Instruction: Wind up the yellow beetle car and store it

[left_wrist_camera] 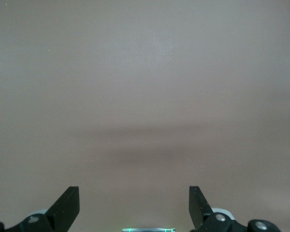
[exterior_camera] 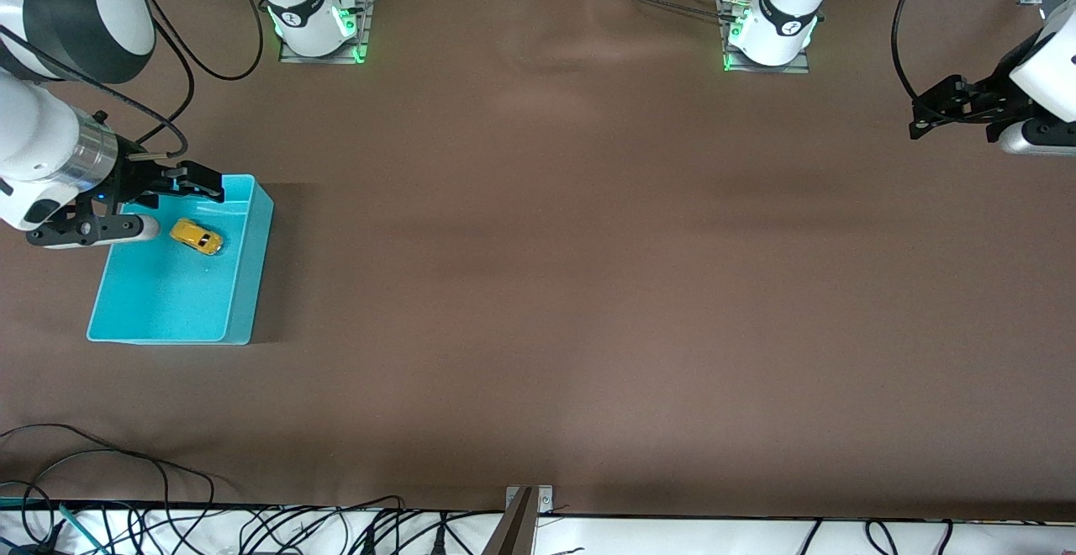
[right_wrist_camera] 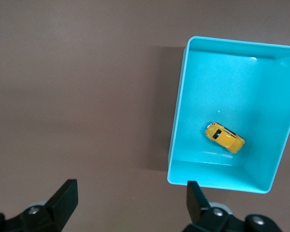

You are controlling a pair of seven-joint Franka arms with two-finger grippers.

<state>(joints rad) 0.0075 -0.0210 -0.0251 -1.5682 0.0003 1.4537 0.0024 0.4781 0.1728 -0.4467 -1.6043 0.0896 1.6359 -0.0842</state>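
The yellow beetle car [exterior_camera: 197, 236] [right_wrist_camera: 224, 137] lies on the floor of the turquoise bin [exterior_camera: 168, 307] [right_wrist_camera: 232, 82], at the right arm's end of the table, close to the bin's wall farthest from the front camera. My right gripper [exterior_camera: 126, 206] [right_wrist_camera: 131, 198] hangs open and empty in the air by that wall. In the right wrist view its fingers frame bare brown table beside the bin's corner. My left gripper [exterior_camera: 958, 109] [left_wrist_camera: 134, 203] waits open and empty over bare table at the left arm's end.
The two arm bases [exterior_camera: 319, 25] [exterior_camera: 769, 29] stand along the table's edge farthest from the front camera. Loose cables [exterior_camera: 126, 496] and a small metal bracket [exterior_camera: 530, 500] lie at the edge nearest that camera. Brown table surface [exterior_camera: 588, 286] spreads between bin and left gripper.
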